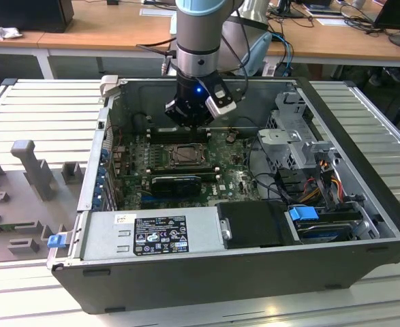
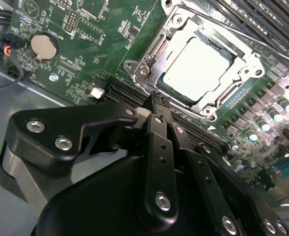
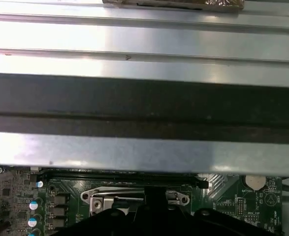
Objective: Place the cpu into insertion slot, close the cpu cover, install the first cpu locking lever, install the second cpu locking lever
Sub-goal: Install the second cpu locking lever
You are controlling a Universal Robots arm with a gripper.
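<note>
cpu (image 2: 196, 66) in insertion slot (image 2: 149, 54), cpu cover (image 2: 242, 66) over it, claw (image 2: 156, 105) beside

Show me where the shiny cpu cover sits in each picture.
Exterior view: the cpu cover lies mid-motherboard, right by the gripper.
Second wrist view: it is the silvery frame around the cpu, just beyond the gripper.
First wrist view: it is partly hidden behind the gripper.
Shared landmark: the black gripper.
</note>
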